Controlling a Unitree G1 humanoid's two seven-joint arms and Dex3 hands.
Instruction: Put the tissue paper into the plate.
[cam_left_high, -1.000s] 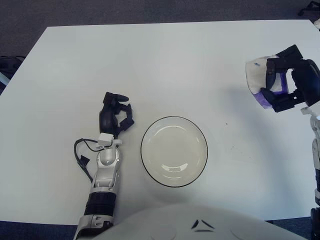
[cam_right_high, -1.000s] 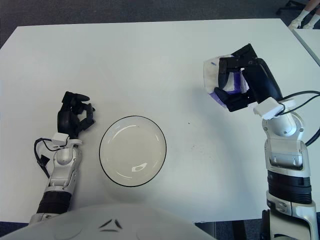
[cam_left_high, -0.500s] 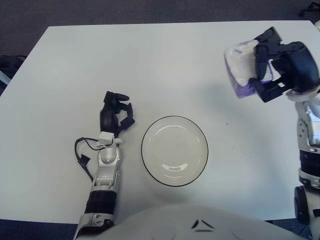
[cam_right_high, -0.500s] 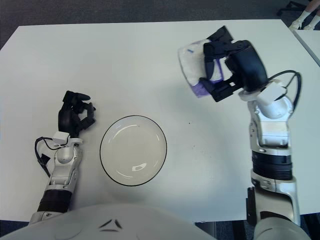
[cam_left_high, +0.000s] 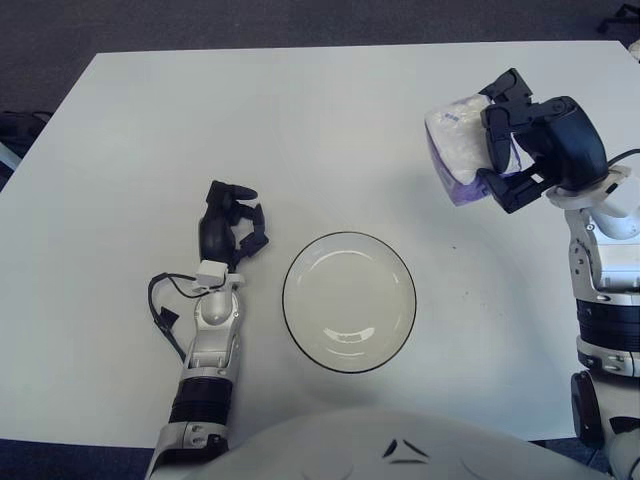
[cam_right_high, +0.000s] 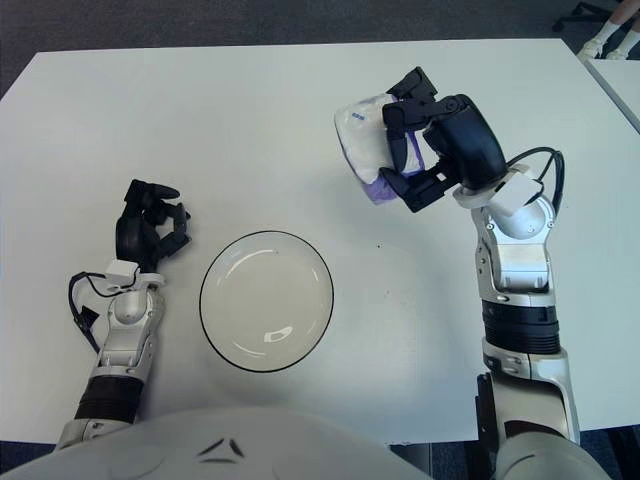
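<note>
- The right hand (cam_left_high: 520, 150) has its fingers curled tight round the tissue pack (cam_left_high: 455, 150), a white pack with a purple base, held up off the table (cam_left_high: 300, 130).
- Against half a second ago, hand and pack have moved left and a little lower, towards the plate (cam_left_high: 349, 302); a second ago they showed near the table's right edge, so the shift has been steadily leftward.
- The pack shows above and to the right of the plate, not yet over it, with bare table between them.
- The right forearm shows more fully than before, rising from the lower right with the wrist bent towards the middle of the table.
- The plate, white with a dark rim, sits at the near middle of the table, where it was, with nothing in it.
- The left hand (cam_left_high: 232, 228) shows just left of the plate, fingers curled and holding nothing, unmoved.
</note>
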